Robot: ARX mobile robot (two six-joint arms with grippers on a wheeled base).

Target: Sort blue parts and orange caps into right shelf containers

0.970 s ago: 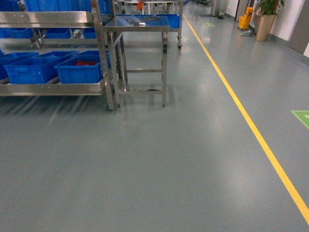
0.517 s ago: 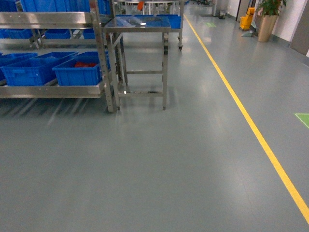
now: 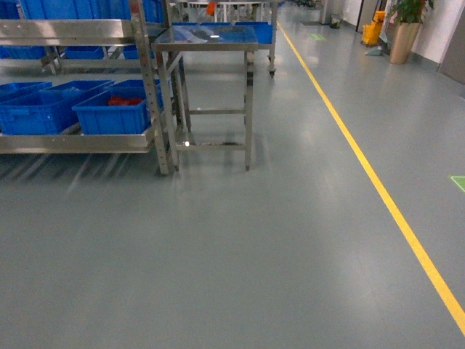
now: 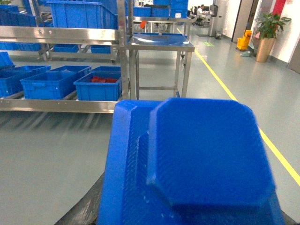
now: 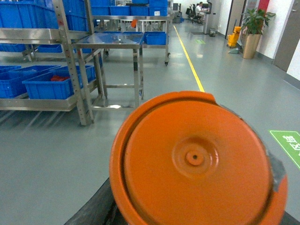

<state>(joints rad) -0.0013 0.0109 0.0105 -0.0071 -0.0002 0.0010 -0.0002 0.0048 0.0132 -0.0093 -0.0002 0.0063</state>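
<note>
I have rolled closer: the shelf (image 3: 80,138) and its crates (image 3: 112,113) sit lower and larger in my head view than a second ago, still off to the left. My left wrist view is filled by a blue part (image 4: 197,159), my right by an orange cap (image 5: 197,161). Neither end effector shows, so I cannot tell how the fingers stand, though I judge each carries its piece. The steel tabletop (image 3: 207,36) stands just beside the shelf. I judge more driving is needed before dropping anything.

blue part (image 4: 201,154) fills foreground | crates (image 4: 98,86) on shelf (image 4: 56,104) beyond
</note>
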